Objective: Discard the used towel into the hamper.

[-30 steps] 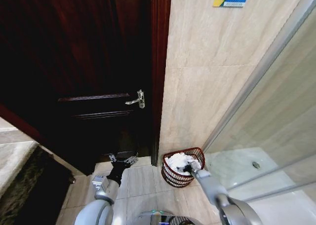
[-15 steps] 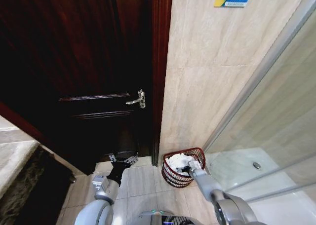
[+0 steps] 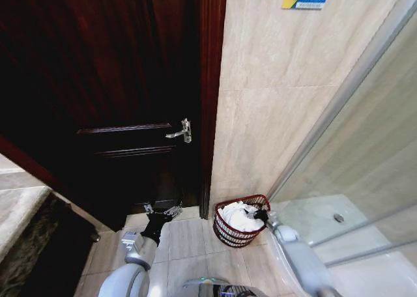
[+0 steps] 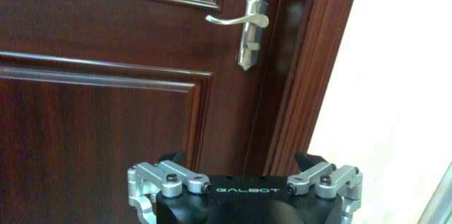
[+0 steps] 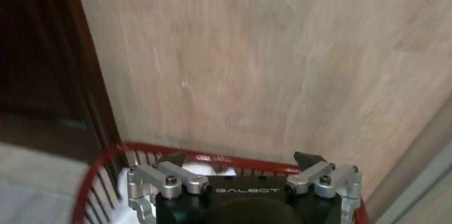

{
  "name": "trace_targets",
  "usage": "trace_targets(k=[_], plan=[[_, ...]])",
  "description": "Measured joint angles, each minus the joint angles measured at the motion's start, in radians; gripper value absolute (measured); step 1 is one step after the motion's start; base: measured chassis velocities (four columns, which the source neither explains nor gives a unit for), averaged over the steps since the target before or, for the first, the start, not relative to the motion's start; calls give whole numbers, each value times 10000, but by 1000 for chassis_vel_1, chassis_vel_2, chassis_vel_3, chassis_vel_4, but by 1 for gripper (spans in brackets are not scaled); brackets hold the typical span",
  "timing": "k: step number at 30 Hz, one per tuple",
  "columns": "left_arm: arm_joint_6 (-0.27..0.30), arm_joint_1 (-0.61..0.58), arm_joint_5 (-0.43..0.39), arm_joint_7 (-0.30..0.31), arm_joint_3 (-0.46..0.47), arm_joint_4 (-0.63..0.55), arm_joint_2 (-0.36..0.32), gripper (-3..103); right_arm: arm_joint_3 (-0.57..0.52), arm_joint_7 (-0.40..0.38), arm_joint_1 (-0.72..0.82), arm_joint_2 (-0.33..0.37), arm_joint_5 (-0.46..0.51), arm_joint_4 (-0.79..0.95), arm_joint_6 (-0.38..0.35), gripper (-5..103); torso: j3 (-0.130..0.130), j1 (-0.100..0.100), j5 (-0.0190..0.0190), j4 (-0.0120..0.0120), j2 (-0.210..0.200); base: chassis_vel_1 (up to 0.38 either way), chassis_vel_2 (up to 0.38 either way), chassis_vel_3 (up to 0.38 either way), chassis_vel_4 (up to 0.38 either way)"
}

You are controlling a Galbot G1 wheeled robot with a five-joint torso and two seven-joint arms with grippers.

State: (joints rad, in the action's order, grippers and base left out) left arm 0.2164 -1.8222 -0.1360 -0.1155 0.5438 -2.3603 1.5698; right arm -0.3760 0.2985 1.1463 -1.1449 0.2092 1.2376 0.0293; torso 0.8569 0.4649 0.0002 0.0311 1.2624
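The towel (image 3: 240,217) is white and bunched up, and it lies inside the hamper (image 3: 225,231), just under and beside my right gripper (image 3: 261,215). I think it is soft and light and would flop if I lifted it. It would not break or slip much. If I had to take it again, I would pinch a thick fold near the top of the pile, where the cloth sticks up.

The hamper is a small round red-brown wire basket on the tile floor. In my right wrist view its red rim (image 5: 106,168) curves around below my right gripper (image 5: 240,161). I think the basket is light too and could tip if I bumped its rim, so I should keep clear of the wires.

My right fingers look spread apart, with nothing between them. They hang over the far side of the basket, close to the pale wall (image 3: 280,127). The job looks about done, since the towel is in the basket.

My left gripper (image 3: 163,211) waits low down in front of the dark wooden door (image 3: 111,82). Its fingers look spread wide too, and they hold nothing. The silver door handle (image 4: 244,30) is up above them.
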Motion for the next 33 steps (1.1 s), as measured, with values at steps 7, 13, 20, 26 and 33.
trace_targets(k=[7, 13, 20, 26, 33], plan=[[0, 0, 0, -2, -1, 0, -2, 100, -1871, -630, 3050, -157, 694, 3522, 464, 100, 0, 0, -3, -3, 0, 0, 0, 0, 0], [0, 1, 0, 0, 1, 0, -2, 100, -2886, -1188, 4869, -556, 1052, 5282, 1092, 100, 1, 0, -3, -3, 0, 0, 0, 0, 0], [0, 0, 0, 0, 0, 0, 1, 100, -3298, -2802, 7084, -1630, 1281, 7624, 2595, 100, 2, 1, -2, -1, 1, 0, 0, 0, 0], [0, 0, 0, 0, 1, 0, 1, 100, -3200, -3255, 7549, -2263, 945, 8448, 3025, 100, 2, 2, -3, -2, 1, 0, 0, 0, 0], [0, 0, 0, 0, 1, 0, 0, 100, -3221, -3227, 7961, -2599, 602, 9417, 3095, 100, 3, 2, -3, -2, 1, 0, 0, 0, 0]])
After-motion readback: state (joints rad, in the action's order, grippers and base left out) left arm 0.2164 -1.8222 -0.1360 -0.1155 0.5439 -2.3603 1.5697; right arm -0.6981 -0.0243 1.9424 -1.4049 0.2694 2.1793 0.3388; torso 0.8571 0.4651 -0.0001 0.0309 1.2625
